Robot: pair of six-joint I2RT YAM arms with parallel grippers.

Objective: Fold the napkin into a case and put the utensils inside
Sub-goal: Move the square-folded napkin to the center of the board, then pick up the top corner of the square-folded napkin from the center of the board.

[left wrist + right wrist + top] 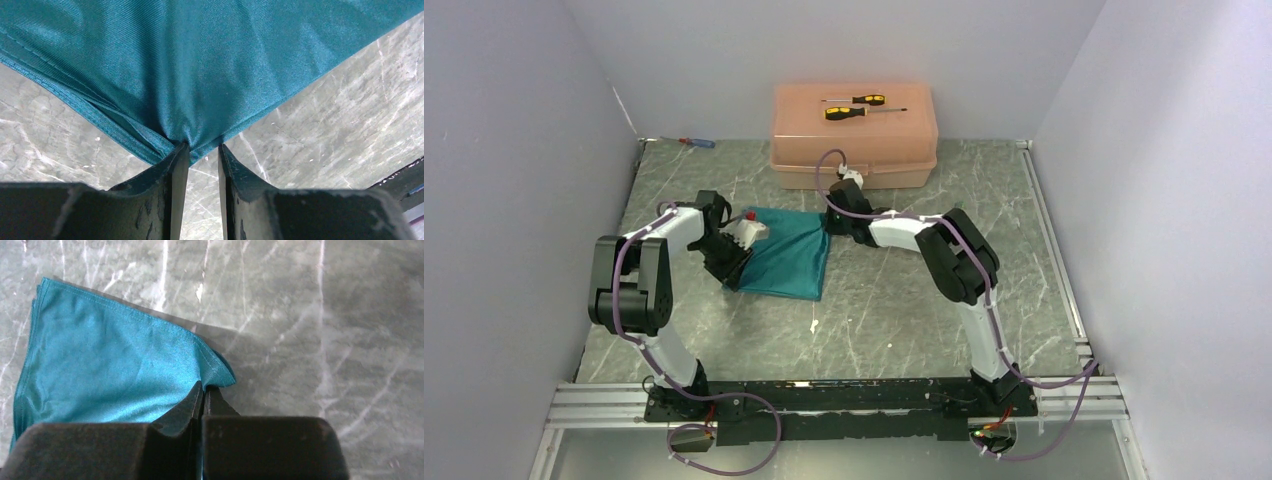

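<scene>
Right wrist view: right gripper [204,386] clamped tight on a napkin [110,375] corner; a shallow bite could let cloth slip.

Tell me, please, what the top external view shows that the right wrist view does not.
Only the top external view shows the peach box with two yellow-and-black screwdrivers on its lid, the small screwdriver by the far left wall, and the left gripper at the near left corner of the napkin. Only the right wrist view shows, close up, the right gripper shut on a hemmed corner of the napkin. Both show the teal napkin on the grey marbled table.
</scene>
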